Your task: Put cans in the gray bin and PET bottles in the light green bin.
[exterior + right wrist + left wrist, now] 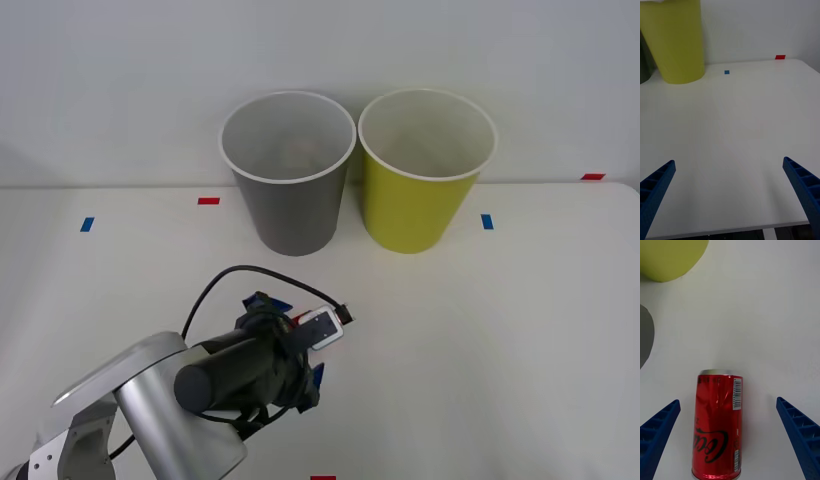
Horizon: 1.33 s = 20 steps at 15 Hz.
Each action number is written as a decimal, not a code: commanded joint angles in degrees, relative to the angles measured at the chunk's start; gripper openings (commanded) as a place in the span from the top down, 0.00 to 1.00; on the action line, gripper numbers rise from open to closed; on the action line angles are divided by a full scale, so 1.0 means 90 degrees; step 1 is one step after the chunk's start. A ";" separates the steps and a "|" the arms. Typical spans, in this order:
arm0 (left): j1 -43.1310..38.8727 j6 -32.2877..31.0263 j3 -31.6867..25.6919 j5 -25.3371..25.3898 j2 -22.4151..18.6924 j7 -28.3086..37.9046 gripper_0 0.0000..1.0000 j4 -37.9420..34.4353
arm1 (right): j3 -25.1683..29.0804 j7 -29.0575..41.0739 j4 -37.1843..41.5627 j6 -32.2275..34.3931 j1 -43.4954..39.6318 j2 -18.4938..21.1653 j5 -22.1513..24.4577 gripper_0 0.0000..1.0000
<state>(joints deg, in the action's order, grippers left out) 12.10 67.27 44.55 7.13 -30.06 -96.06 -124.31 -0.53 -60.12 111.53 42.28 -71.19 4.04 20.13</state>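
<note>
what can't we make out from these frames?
- Can: in the front view the left arm's wrist covers nearly all of it; in the left wrist view its near end is cut off by the edge.
- Left gripper: jaws open either side of the can, not touching; fingers' lower parts cut off at the corners.
- Gray bin: whatever lies inside is too faint to identify.
- Light green bin: bottom hidden by its own wall.
- Right gripper: open over bare table.
</note>
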 commanded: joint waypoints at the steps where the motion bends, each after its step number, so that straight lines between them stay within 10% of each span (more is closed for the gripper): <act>1: 0.0150 0.0016 0.0001 0.0058 0.0205 -0.0089 0.12 0.0404 | 0.0000 0.0000 0.0000 0.0000 0.0000 0.0000 0.0000 0.00; 14: 0.0433 0.0026 -0.0067 -0.0030 0.0586 -0.0216 0.12 0.1156 | 0.0000 0.0000 0.0000 0.0000 0.0000 0.0000 0.0000 0.00; 15: 0.0433 0.0026 -0.0067 -0.0030 0.0586 -0.0206 0.25 0.1156 | 0.0000 0.0000 0.0000 0.0000 0.0000 0.0000 0.0000 0.00; 17: 0.0424 0.0016 -0.0077 -0.0030 0.0586 -0.0196 0.95 0.1156 | 0.0000 0.0000 0.0000 0.0000 0.0000 0.0000 0.0000 0.00; 20: 0.0424 0.0026 -0.0086 0.0058 0.0557 -0.0187 1.00 0.1156 | 0.0000 0.0000 0.0000 0.0000 0.0000 0.0000 0.0000 0.00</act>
<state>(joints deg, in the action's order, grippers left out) 15.93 67.46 43.84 7.17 -24.88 -97.81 -113.92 -0.53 -60.12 111.53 42.28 -71.19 4.04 20.13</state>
